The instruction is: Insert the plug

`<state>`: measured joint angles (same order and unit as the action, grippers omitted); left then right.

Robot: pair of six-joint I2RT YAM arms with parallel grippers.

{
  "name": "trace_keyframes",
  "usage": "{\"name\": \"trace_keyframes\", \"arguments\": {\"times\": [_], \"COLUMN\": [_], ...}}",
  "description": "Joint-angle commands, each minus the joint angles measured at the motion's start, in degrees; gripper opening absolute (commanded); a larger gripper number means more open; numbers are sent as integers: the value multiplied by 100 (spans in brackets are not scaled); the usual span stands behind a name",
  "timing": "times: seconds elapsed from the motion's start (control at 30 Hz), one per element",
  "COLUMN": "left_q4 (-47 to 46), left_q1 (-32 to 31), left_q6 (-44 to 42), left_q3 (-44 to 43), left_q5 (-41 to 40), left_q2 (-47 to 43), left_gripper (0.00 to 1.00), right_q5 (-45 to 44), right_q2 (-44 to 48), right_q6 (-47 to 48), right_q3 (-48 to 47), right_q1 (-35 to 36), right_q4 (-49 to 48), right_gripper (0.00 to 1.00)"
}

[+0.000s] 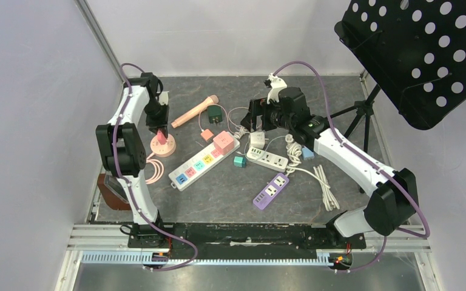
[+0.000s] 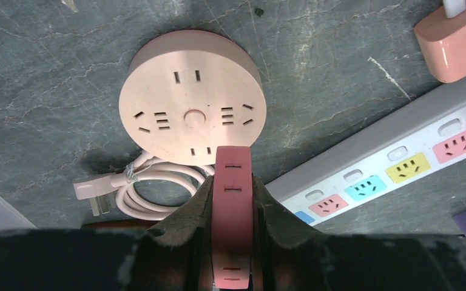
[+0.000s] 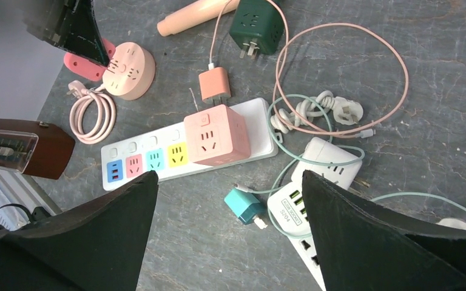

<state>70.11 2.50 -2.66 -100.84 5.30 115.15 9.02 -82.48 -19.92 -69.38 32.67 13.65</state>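
Observation:
My left gripper [image 2: 233, 203] is shut on a flat pink plug [image 2: 232, 182], which shows slot marks on its edge. The plug's tip is over the near rim of a round pink socket hub [image 2: 192, 97], and I cannot tell whether they touch. From above, the left gripper [image 1: 159, 128] hangs right over the hub [image 1: 165, 147]. The hub's coiled pink cord and plug [image 2: 106, 195] lie beside it. My right gripper [image 3: 229, 174] is open and empty, above some loose cords. In the top view the right gripper [image 1: 256, 115] sits at mid-table.
A long white strip with coloured sockets [image 1: 195, 167] carries a pink cube adapter [image 1: 222, 141]. A green cube [image 1: 215, 113], small pink charger [image 1: 206, 134], white strip [image 1: 267, 159], purple strip [image 1: 271, 190] and loose cords lie nearby. A brown box [image 1: 110, 191] sits at the left edge.

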Motion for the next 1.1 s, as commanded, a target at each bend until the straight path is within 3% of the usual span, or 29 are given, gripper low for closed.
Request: {"name": "trace_keyframes", "arguments": {"times": [0.0, 0.27, 1.07], "left_q4": [-181, -267, -568], "left_q1": [41, 55, -7], "left_q6": [-145, -86, 201], "left_q3": [111, 64, 110], "left_q5": [-270, -63, -233], "left_q2": [64, 343, 12], "left_gripper": [2, 2, 2], "right_q5": [151, 787, 829], "right_q2": [-14, -90, -94], "right_q6": [-66, -267, -346], "right_q3": [80, 13, 187], "right_q1": [-6, -14, -17], "right_q4": [-362, -849, -1023], "right_gripper": [90, 89, 88]}}
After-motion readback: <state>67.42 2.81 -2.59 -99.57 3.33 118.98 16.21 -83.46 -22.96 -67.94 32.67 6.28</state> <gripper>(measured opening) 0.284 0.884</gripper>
